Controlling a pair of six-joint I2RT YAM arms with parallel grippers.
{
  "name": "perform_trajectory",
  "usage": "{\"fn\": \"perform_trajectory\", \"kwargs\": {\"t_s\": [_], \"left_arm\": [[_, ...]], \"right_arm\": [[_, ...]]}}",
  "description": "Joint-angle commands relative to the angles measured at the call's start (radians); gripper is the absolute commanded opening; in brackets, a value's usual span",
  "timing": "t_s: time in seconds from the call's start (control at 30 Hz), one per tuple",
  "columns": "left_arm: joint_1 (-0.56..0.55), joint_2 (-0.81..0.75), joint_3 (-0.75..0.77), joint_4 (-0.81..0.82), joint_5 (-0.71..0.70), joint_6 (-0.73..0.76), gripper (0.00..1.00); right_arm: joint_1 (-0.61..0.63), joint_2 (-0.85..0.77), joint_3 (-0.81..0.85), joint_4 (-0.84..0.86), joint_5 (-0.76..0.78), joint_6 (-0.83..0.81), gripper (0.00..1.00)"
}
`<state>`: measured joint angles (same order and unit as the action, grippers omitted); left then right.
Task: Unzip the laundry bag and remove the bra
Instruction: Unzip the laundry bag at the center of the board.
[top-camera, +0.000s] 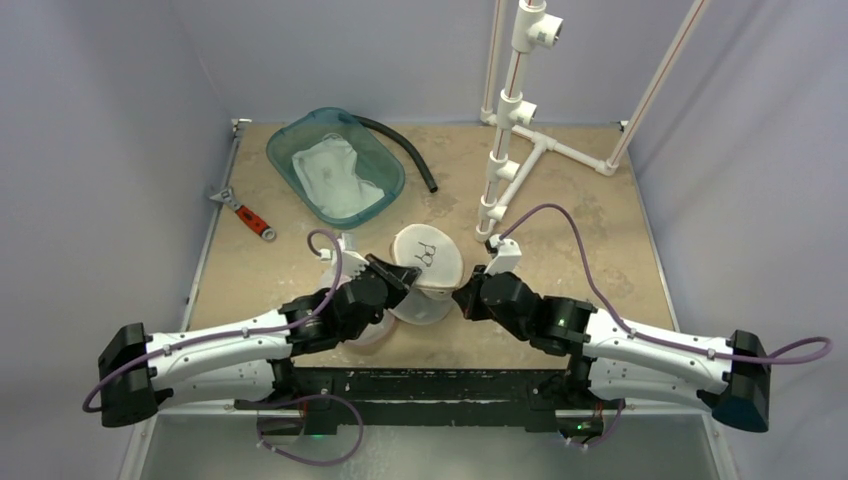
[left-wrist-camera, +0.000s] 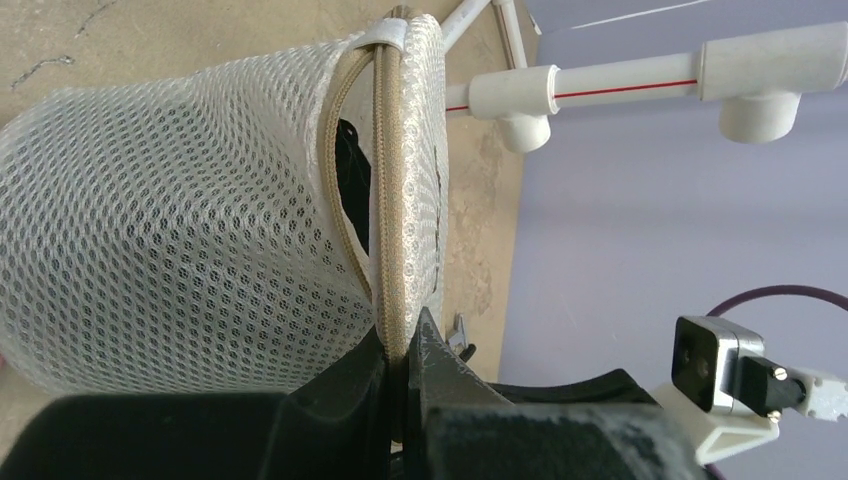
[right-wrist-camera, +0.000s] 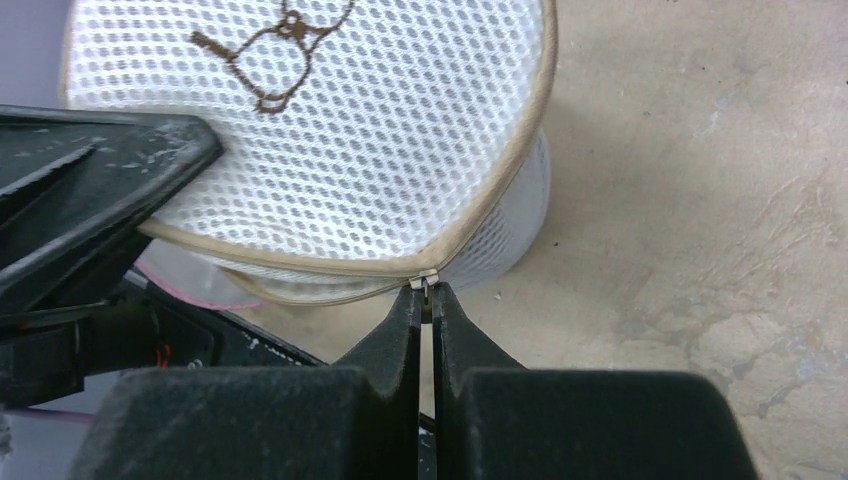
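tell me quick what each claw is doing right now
left claw: closed, pinching the edge of the laundry bag
right claw: closed on the zipper pull

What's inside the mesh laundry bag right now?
Through the partly open zipper, only a dark patch shows inside the laundry bag. The white mesh hides the rest, so what it is remains unclear.

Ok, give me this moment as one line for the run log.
left gripper: shut on laundry bag rim | right gripper: shut on zipper pull | zip: partly open | dark item visible inside
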<state>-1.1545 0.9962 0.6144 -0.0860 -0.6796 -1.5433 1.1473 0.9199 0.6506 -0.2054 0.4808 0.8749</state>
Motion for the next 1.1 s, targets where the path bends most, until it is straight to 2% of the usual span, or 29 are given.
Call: {"fn": "perform_trajectory", "kwargs": {"t_s": [0.0, 0.3, 0.5, 0.53, 0.6, 0.63, 0.7, 0.8, 0.93, 1.0, 1.07], "left_arm": [[0.023, -0.076, -0.029, -0.007, 0.045, 0.104, 0.0], [0.198, -0.188, -0.149, 0.056, 0.354, 0.201, 0.0], [0.239, -0.195, -0.147, 0.032, 0.442, 0.279, 0.0], [0.244, -0.197, -0.144, 0.032, 0.45, 0.291, 0.09], [0.25, -0.207, -0.136, 0.025, 0.456, 0.302, 0.46], [0.252, -0.212, -0.129, 0.019, 0.455, 0.302, 0.6], [0.254, -0.215, -0.113, 0.008, 0.463, 0.296, 0.74], [0.253, -0.203, -0.1, -0.013, 0.49, 0.246, 0.81], [0.245, -0.187, -0.131, 0.043, 0.542, 0.122, 0.83], [0.204, -0.18, -0.131, 0.07, 0.509, 0.068, 0.83], [0.123, -0.165, -0.103, 0.064, 0.41, 0.022, 0.83]], "right_arm": [[0.002, -0.005, -0.025, -0.048, 0.078, 0.001, 0.0], [-0.001, -0.009, -0.052, -0.016, 0.13, -0.037, 0.0], [-0.003, -0.008, -0.042, -0.028, 0.168, -0.031, 0.0], [-0.002, -0.015, -0.04, -0.036, 0.17, -0.024, 0.0], [-0.002, -0.04, -0.037, -0.05, 0.175, -0.012, 0.0], [-0.002, -0.058, -0.038, -0.057, 0.179, -0.007, 0.0], [-0.001, -0.091, -0.041, -0.055, 0.206, -0.006, 0.0], [-0.002, -0.126, -0.045, -0.041, 0.191, -0.019, 0.0], [-0.003, -0.114, -0.044, -0.02, 0.173, -0.021, 0.0], [-0.001, -0.102, -0.043, -0.013, 0.167, -0.02, 0.0], [-0.001, -0.094, -0.044, -0.005, 0.165, -0.02, 0.0]]}}
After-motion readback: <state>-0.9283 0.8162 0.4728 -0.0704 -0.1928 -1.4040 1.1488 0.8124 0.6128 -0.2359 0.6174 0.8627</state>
